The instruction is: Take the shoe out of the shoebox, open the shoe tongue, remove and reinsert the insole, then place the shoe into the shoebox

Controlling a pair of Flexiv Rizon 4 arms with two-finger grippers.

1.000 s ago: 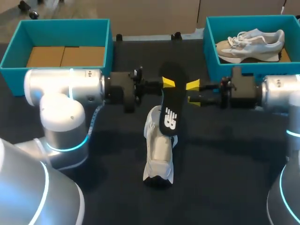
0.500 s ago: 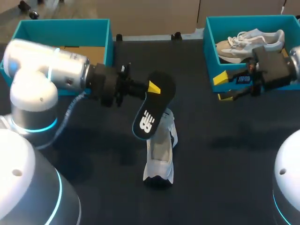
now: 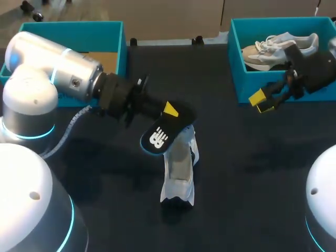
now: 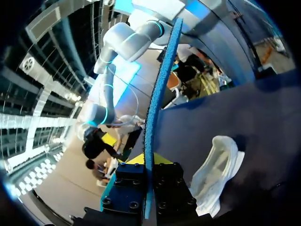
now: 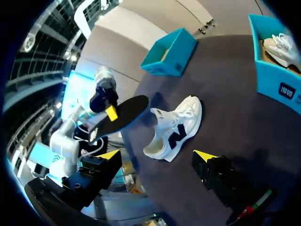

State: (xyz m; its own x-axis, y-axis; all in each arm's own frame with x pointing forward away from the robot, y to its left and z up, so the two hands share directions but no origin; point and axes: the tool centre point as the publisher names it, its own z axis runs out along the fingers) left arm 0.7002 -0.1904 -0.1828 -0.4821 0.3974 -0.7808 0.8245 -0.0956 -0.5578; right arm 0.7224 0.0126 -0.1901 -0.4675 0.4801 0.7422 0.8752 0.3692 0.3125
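Since a second ago our left arm has turned the insole (image 3: 159, 135), still high over the table, carrying it toward our left side. Our right gripper (image 3: 262, 103), which was just beside the insole then, has drawn back to our right and is now close in front of the right shoebox (image 3: 244, 84).

Nearest to us, the shoe (image 3: 177, 170) stands on its sole on the dark table (image 3: 252, 173), outside both boxes. It is white with a dark mark on its side and is well apart from the right gripper.

Just past it, our left gripper (image 3: 167, 111) is clamped on the insole. The left wrist view shows the insole edge-on, squeezed between the two fingers, with the shoe lower down beside them. The insole is black with a white mark. It slopes from the gripper down toward us and our left, with its high end over the shoe's far end. It does not touch the shoe.

Farther out to our right, the right gripper is spread wide, with nothing between its yellow tips.

At the far edge stand two blue-green boxes. The left shoebox (image 3: 73, 35) shows its brown cardboard floor. The right one holds a second shoe (image 3: 278, 50), pale with white laces.
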